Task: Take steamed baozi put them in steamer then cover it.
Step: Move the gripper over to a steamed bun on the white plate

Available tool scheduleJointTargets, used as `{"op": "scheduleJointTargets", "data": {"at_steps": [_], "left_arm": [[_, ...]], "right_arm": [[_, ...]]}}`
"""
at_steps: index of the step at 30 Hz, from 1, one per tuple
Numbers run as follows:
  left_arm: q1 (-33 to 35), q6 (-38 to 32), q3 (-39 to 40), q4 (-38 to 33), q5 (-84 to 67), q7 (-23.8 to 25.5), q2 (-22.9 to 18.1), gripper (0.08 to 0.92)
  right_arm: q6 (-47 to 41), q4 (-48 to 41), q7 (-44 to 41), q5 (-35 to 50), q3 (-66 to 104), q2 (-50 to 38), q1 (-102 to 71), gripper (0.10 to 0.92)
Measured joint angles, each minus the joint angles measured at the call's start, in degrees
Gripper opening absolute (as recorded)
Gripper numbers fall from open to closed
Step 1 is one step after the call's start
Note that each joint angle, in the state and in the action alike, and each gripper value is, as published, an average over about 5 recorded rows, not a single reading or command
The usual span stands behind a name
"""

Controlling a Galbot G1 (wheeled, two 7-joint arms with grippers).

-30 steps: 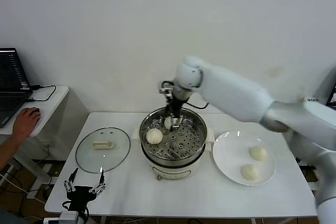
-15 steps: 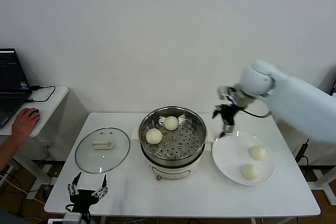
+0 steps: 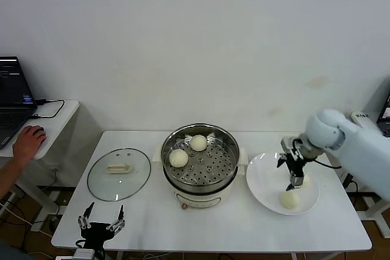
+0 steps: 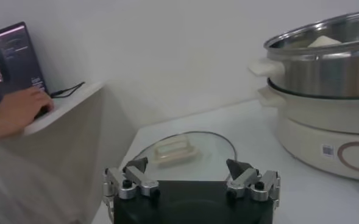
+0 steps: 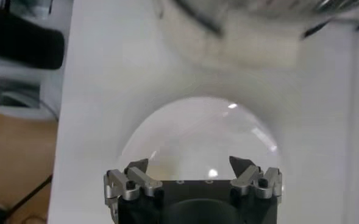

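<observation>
In the head view, the steamer (image 3: 200,161) stood at the centre of the white table (image 3: 152,217), in the lower middle of the frame. Two steamed baozi (image 3: 178,158) lay on its perforated tray, one at the left side and one (image 3: 198,143) toward the back. To the right of the steamer was the white plate (image 3: 265,182), with two more baozi on it; the nearer one (image 3: 290,199) was clearly seen, and the other (image 3: 304,179) was partly hidden behind the right gripper (image 3: 294,173). This gripper hung over the plate with its fingers spread apart, grasping nothing. The glass lid (image 3: 119,173) lay flat on the table at the left of the steamer. The left gripper (image 3: 101,223) was at the bottom left edge of the table, released and empty.

In the left wrist view, the left gripper's fingers (image 4: 136,176) stood wide apart at the bottom, the lid (image 4: 179,149) lay beyond them, and the steamer (image 4: 322,91) filled the right side.

In the right wrist view, the open fingers (image 5: 243,173) were above the plate (image 5: 191,143), and the steamer's base (image 5: 258,36) appeared blurred at the top.
</observation>
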Motion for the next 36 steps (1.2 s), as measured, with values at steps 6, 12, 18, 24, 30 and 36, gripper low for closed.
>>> {"op": "scheduleJointTargets", "data": {"at_steps": [6, 12, 18, 24, 30, 36], "left_arm": [[-0.12, 0.0, -0.26, 0.9, -0.08, 0.01, 0.29, 0.823], [-0.77, 0.03, -0.39, 1.92, -0.07, 0.11, 0.45, 0.823], [-1.3, 0.11, -0.35, 2.87, 0.01, 0.24, 0.56, 0.823], [-1.77, 0.13, -0.2, 3.77, 0.11, 0.23, 0.61, 0.823], [-2.15, 0.12, 0.22, 4.4, 0.26, 0.24, 0.51, 0.823], [-2.28, 0.12, 0.27, 4.8, 0.27, 0.24, 0.55, 0.823]], "right_arm": [[0.6, -2.56, 0.67, -2.89, 1.51, 1.21, -3.61, 0.823], [1.03, -4.71, 0.93, -4.56, 2.3, 2.32, -5.82, 0.823], [1.13, -6.84, 1.91, -5.76, 3.23, 3.49, -7.93, 0.823], [1.43, -8.54, 2.27, -6.87, 3.75, 4.43, -9.38, 0.823], [1.58, -9.43, 2.4, -7.49, 3.94, 4.7, -10.1, 0.823], [1.64, -9.72, 2.36, -7.86, 4.14, 4.49, -10.83, 0.823]]}}
